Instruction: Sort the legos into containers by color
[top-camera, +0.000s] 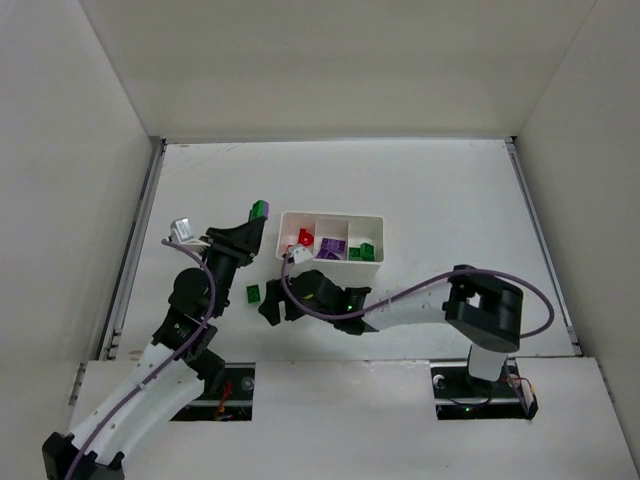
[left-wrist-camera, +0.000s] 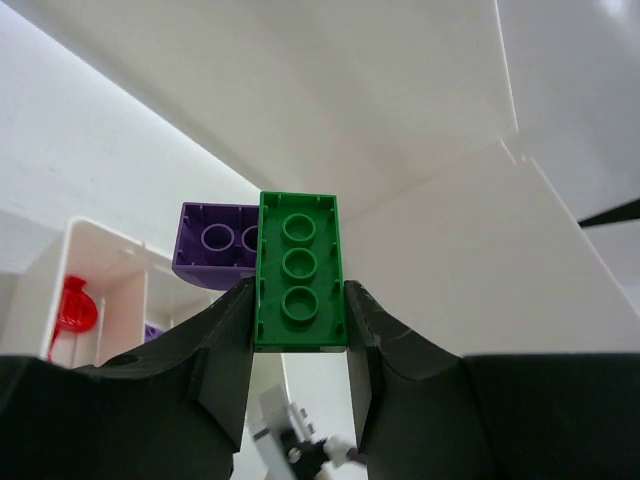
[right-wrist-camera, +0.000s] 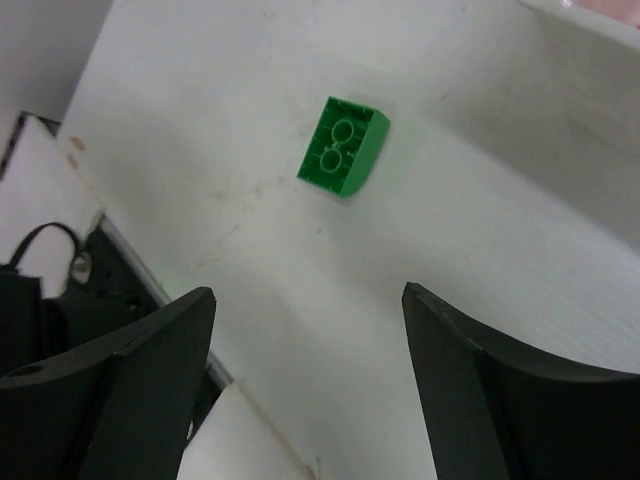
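Note:
My left gripper (top-camera: 256, 218) is shut on a green brick (left-wrist-camera: 298, 270) with a purple brick (left-wrist-camera: 213, 243) stuck to its side, held raised just left of the white tray (top-camera: 330, 213). The pair shows green and purple in the top view (top-camera: 260, 209). The tray holds red bricks (top-camera: 305, 238) in its left compartment, purple ones (top-camera: 331, 248) in the middle and green ones (top-camera: 365, 250) on the right. My right gripper (top-camera: 268, 306) is open and empty, low over the table. A loose green brick (right-wrist-camera: 343, 145) lies just ahead of it, also seen from above (top-camera: 254, 293).
White walls enclose the table on three sides. The tray's near wall (right-wrist-camera: 600, 40) runs just right of the right gripper. The table's front edge and the left arm's mount (right-wrist-camera: 90, 290) lie to its left. A white camera (top-camera: 183, 231) sits on the left wrist.

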